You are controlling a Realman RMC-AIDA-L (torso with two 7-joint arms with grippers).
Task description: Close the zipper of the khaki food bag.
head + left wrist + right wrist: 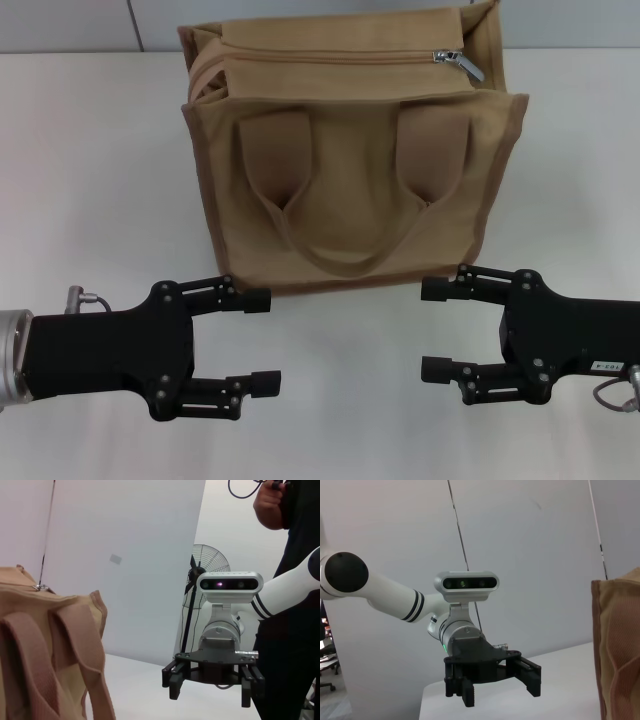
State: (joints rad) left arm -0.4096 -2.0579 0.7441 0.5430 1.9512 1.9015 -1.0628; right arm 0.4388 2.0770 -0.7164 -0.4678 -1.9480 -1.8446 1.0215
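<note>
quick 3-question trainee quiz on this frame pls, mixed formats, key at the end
1. True or false: the left gripper has its jaws closed on a strap of the khaki food bag.
2. Multiple choice: the zipper pull tab sits toward which side of the bag top? A) the robot's left B) the middle C) the robot's right
3. Fill in: the right gripper hangs over the white table, on the ____ side of the bag, not touching it.

Key: 1 false, both grippers are open and clear of the bag; 2 C; 3 near.
</note>
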